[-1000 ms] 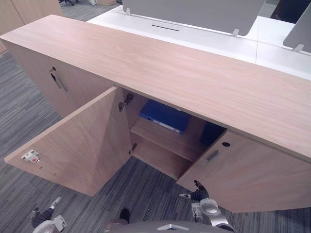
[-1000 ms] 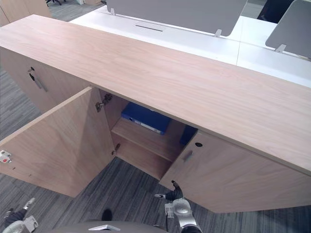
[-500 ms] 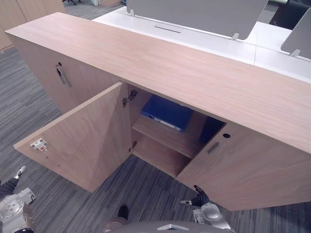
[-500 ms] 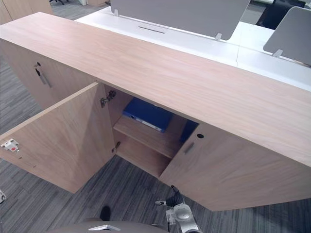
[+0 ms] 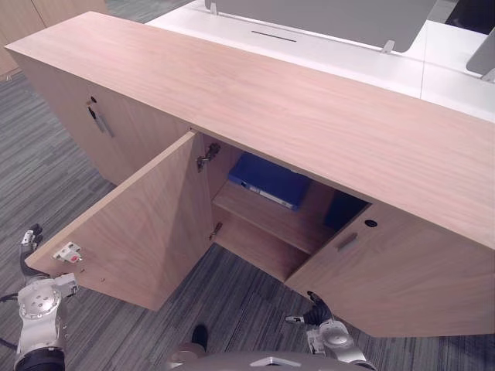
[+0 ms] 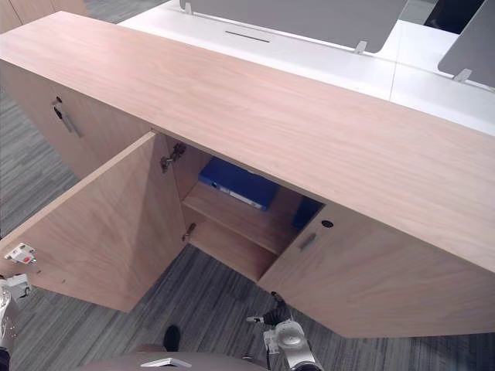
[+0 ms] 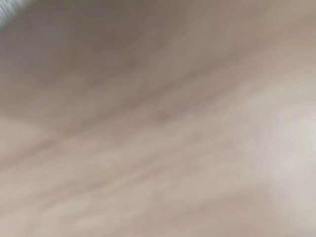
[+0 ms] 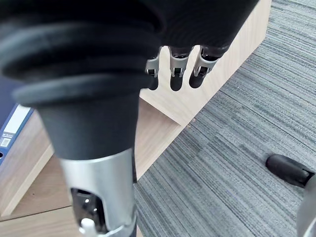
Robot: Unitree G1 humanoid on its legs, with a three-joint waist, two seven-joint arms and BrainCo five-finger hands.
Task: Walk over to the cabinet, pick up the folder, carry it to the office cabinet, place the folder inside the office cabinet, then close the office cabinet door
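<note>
Grey carpet (image 5: 247, 297) lies nearest. Right hand (image 5: 313, 311) hangs low in front of the closed right door (image 5: 394, 270), fingers loosely bent and holding nothing. Left hand (image 5: 29, 239) sits at the free edge of the wide-open left door (image 5: 147, 224); how far the hand is open cannot be told. Blue folder (image 5: 271, 179) lies flat on the upper shelf (image 5: 271, 220) inside the cabinet (image 5: 309, 108). White desk (image 5: 348, 66) stands behind the cabinet.

Folder (image 5: 271, 178) on shelf (image 5: 272, 222) inside cabinet (image 5: 309, 116).
</note>
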